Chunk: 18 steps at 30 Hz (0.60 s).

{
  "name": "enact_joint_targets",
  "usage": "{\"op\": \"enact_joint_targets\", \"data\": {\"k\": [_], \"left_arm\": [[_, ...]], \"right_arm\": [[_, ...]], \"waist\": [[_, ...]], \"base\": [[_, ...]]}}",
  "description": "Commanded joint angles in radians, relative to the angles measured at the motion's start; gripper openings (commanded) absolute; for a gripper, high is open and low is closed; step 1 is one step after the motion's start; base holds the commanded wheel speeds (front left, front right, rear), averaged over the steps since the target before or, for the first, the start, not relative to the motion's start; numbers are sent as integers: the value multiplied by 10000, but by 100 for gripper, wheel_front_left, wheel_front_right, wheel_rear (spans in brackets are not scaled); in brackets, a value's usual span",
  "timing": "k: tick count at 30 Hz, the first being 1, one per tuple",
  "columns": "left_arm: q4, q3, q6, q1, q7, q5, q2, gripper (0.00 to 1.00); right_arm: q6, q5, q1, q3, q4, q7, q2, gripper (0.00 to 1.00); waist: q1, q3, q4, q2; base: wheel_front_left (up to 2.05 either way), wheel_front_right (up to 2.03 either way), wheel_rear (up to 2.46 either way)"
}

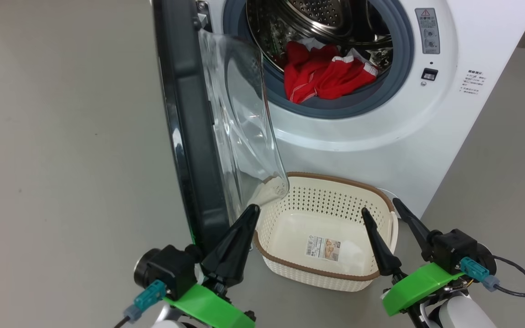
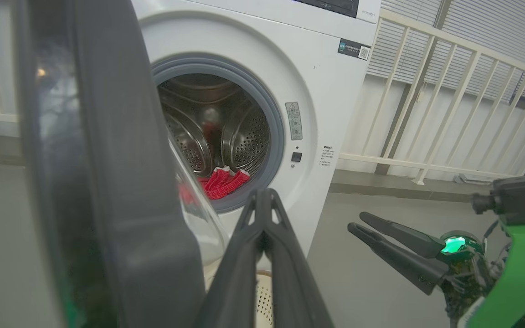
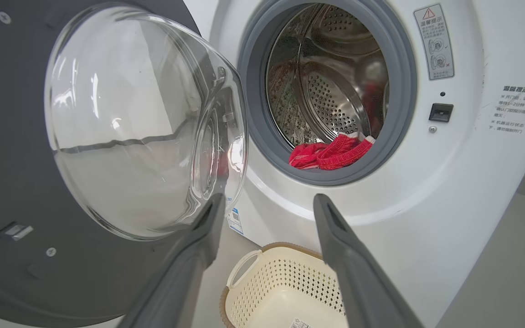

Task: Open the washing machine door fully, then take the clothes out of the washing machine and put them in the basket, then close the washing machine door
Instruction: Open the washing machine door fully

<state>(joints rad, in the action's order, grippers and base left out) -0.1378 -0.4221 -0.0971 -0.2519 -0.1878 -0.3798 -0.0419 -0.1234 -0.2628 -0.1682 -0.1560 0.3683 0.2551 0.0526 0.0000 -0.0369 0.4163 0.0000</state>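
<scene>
Figure: washer unloading, door stage. The washing machine (image 1: 381, 136) stands on the floor (image 1: 62, 136) with its drum mouth uncovered. The door (image 1: 185, 114) stands out at roughly a right angle, its glass bowl overhanging the far left corner of the basket (image 1: 335, 180), which is set against the machine's foot. The clothes (image 1: 326, 75) are heaped on the drum's lower lip.

The left jaws are pressed shut just beside the door's lower rim. The right jaws are spread wide over the basket's right rim.

Hazards, as judged: the door could be knocked inward by a careless left sweep, narrowing the reach. The glass could be struck on the way in. The thin fabric could be dropped beside the basket. Open floor is available to the left and right.
</scene>
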Motion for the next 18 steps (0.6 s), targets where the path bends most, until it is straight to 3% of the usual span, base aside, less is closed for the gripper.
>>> {"op": "enact_joint_targets", "data": {"k": [1, 18], "left_arm": [[189, 314, 4, -373, -47, -20, -83, 0], [-803, 667, 400, -477, -262, -135, -255, 0]], "right_arm": [[-73, -73, -382, -265, -196, 66, -24, 100], [-73, 91, -442, 45, -96, 66, -24, 100]], "waist": [[0, -14, -4, 0], [0, 112, 324, 0]], "base": [[0, 0, 0], [0, 0, 0]]}}
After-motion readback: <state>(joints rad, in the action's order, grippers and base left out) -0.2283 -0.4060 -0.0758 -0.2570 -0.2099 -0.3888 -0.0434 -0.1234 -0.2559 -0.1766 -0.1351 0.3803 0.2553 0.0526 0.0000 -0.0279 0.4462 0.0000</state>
